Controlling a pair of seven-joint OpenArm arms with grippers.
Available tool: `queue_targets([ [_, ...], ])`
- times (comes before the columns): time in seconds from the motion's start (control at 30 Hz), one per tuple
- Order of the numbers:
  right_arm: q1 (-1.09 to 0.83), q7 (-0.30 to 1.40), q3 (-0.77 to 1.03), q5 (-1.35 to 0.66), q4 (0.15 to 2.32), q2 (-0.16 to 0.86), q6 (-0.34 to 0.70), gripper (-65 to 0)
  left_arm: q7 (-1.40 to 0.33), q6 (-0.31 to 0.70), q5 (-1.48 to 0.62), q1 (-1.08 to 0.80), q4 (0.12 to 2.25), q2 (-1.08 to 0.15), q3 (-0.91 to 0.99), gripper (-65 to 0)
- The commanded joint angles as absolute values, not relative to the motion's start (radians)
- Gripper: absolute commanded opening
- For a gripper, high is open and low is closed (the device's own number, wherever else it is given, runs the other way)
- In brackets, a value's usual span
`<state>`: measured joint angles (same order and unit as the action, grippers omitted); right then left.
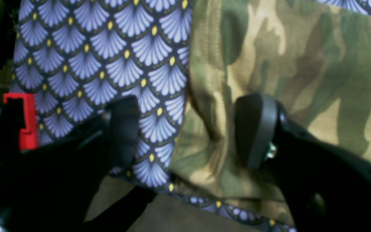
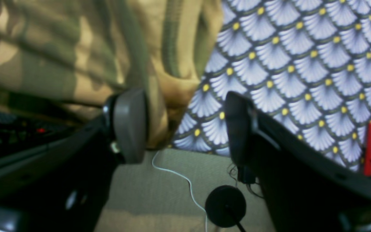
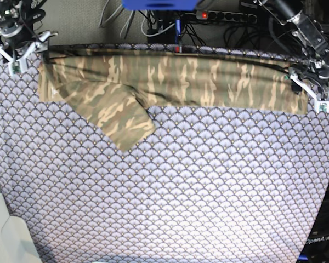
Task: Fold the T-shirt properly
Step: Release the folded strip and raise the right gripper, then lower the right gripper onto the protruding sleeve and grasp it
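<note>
Left wrist view: the left gripper [image 1: 185,132] stands with jaws apart astride the hemmed edge of the T-shirt [image 1: 288,64], one pad over cloth, the other over the tablecloth [image 1: 101,54], clamping nothing.

Right wrist view: the right gripper [image 2: 185,125] is likewise spread, the shirt's edge [image 2: 75,48] beside its inner pad, unheld.

Base view: the shirt [image 3: 208,76] lies as a long band along the table's far edge, one sleeve [image 3: 112,112] splayed toward the near side; each arm sits at its own end, the sleeve nearer the right arm.
</note>
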<state>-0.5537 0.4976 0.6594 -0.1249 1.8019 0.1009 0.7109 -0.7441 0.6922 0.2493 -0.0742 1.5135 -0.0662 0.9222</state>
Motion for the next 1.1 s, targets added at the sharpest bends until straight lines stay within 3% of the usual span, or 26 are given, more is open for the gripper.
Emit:
queue_targets([
  [0.0,-0.556,0.483,0.699,-0.120,1.821,0.119,0.698,-24.9,-0.750,0.698,0.248,-0.071,1.527,-0.074,0.926,-18.8],
  [0.23,-0.469,0.483,0.874,-0.120,1.819,0.130,0.698,-24.2,-0.742,0.698,0.248,-0.064,1.524,-0.050,1.003,-18.8],
  [0.5,-0.409,0.518,0.848,-0.120,1.863,0.133,0.698,-24.1,-0.742,0.698,0.248,-0.067,1.520,-0.050,1.007,-18.8],
  [0.83,-0.128,0.972,0.291,-0.120,1.931,0.232,0.698,-20.5,-0.748,0.698,0.249,-0.071,1.526,-0.048,1.009,-18.8],
  [1.07,0.104,1.132,0.094,-0.120,1.913,0.182,0.698,-20.6,-0.748,0.698,0.249,-0.071,1.521,-0.045,1.050,-18.8],
])
